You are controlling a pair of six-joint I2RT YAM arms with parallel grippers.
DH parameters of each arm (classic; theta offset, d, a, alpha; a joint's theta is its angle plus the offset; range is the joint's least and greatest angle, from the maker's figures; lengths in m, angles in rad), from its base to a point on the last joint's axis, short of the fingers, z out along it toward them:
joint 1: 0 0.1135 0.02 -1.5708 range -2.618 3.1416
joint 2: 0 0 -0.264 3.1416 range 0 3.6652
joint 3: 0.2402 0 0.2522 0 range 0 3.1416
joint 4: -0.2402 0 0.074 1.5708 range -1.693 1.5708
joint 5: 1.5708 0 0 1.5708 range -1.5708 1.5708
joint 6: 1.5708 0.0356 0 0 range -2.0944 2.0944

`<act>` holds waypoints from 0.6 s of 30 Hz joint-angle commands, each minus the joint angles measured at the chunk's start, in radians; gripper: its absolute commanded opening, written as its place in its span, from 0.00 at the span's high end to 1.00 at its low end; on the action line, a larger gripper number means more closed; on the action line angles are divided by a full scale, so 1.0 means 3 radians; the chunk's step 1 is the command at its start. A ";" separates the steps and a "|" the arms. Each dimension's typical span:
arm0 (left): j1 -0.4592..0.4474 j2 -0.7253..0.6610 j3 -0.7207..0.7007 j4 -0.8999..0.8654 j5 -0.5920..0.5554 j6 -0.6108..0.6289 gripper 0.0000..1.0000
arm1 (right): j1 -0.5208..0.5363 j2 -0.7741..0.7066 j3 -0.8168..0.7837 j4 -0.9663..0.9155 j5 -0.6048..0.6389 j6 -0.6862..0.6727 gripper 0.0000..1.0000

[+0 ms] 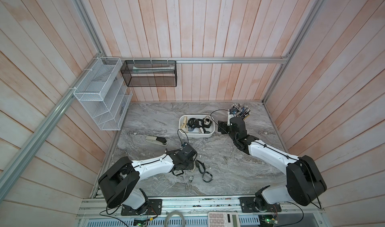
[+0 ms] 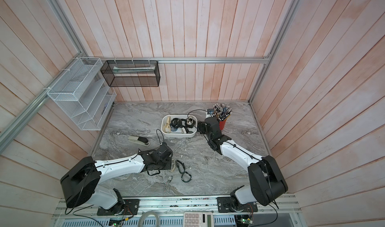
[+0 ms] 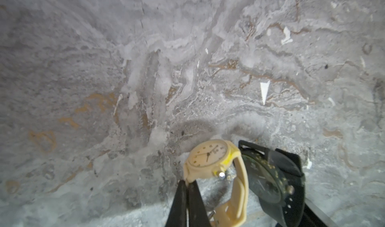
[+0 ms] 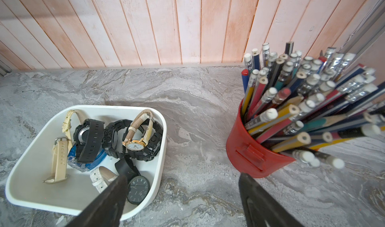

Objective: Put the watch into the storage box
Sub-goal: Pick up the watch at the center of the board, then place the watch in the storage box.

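While the grey marble table point(image 1: 239, 167) fills the lower middle of both top views, a white wire-mesh rack point(image 1: 100, 94) hangs on the wall at its far-left corner, w/ a black wire-mesh basket point(image 1: 149, 74) next to it. The L arm point(image 1: 152, 166) reaches in from front-left and the R arm point(image 1: 268, 153) stretches from front-right toward the back.

The storage box point(image 1: 198, 135) sits mid-back on the marble w/ several black and cream watches inside. A red pencil cup point(image 4: 245, 153) stands near the box but apart from it, on the robot's right. The right gripper point(image 4: 183, 175) hangs over the gap btwn box and cup, jaws spread wide, nothing in them. A stapler point(image 1: 156, 141) lies left of the box.

The left gripper point(image 3: 188, 183) is low at the table's front, its jaws pinching the cream strap of the watch point(image 3: 208, 157) just under the case. So the watch is well apart from the storage box, not in it; can't tell if it's off the marble. A black watch point(image 3: 268, 180) lies just beside it, and a silver watch point(image 1: 190, 179) is near.
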 commanded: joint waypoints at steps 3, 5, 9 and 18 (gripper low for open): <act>0.0220 -0.0203 0.0160 -0.0037 -0.0102 0.0212 1.00 | -0.0011 -0.0048 -0.0054 0.0056 0.0052 0.0009 0.14; 0.0325 -0.0289 0.0196 -0.0003 -0.0119 0.0299 1.00 | -0.0014 -0.0050 -0.0026 0.0034 0.0056 -0.0011 0.14; 0.0528 -0.0346 0.0353 0.0046 -0.0215 0.0586 1.00 | -0.0011 -0.0072 -0.0041 0.0049 0.0063 -0.0030 0.14; 0.1022 0.0004 0.1111 0.0282 -0.0382 0.1411 1.00 | -0.0012 -0.0044 0.0048 0.0020 0.0001 -0.0079 0.14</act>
